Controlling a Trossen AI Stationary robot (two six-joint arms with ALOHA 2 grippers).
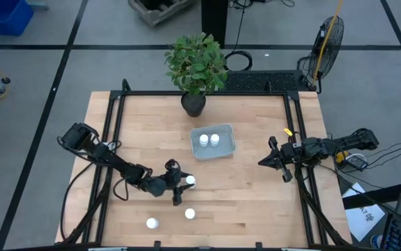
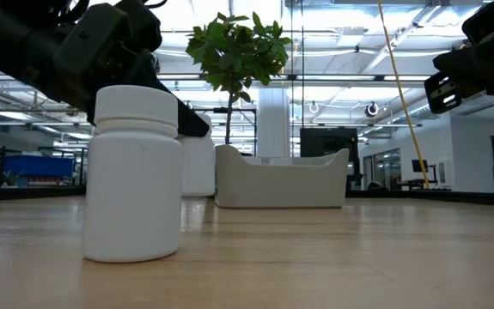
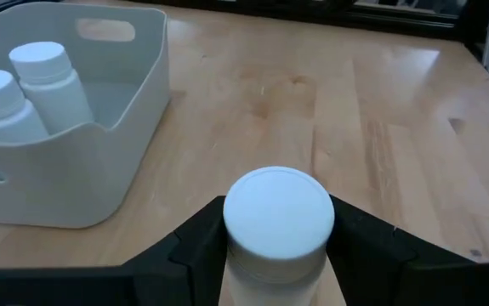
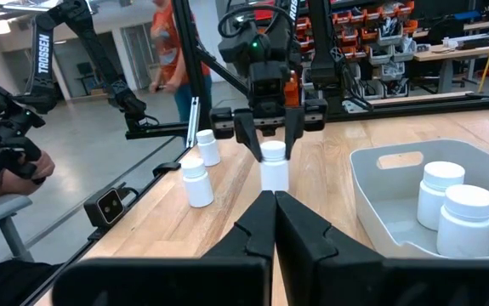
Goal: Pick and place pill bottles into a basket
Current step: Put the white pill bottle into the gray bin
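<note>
The left claw [image 1: 181,183] sits low over the front part of the desk [image 1: 256,202], its two fingers [image 3: 191,246] pressed against the sides of a bottle [image 1: 190,181] held upright just above the wood. The left wrist view shows the white cap [image 3: 279,212] tight between the dark pads, so the claw is gripping that bottle. From the right wrist view the bottle's base [image 4: 274,165] looks to be a little above the desk.

The basket [image 1: 213,142] lies just beyond it toward the middle of the desk, near but apart from the gripped bottle. Two bottles stand upright inside it, side by side [image 1: 203,140] [image 1: 215,139]. Nothing lies between the held bottle and the basket's near wall [image 3: 99,170] but bare wood.

Two more bottles stand loose near the front edge, one just in front of the left claw [image 1: 190,214] and one farther left [image 1: 152,224], apart from each other.

A potted plant [image 1: 195,66] stands at the back edge, behind the basket. The right claw [image 1: 278,162] hovers at the desk's right side, well apart from everything, its fingers [image 4: 253,229] closed together on nothing.

Beyond the desk a person in an orange top [image 4: 173,34] stands on the room floor, and a fan [image 1: 326,42] stands past the desk's back right corner.
</note>
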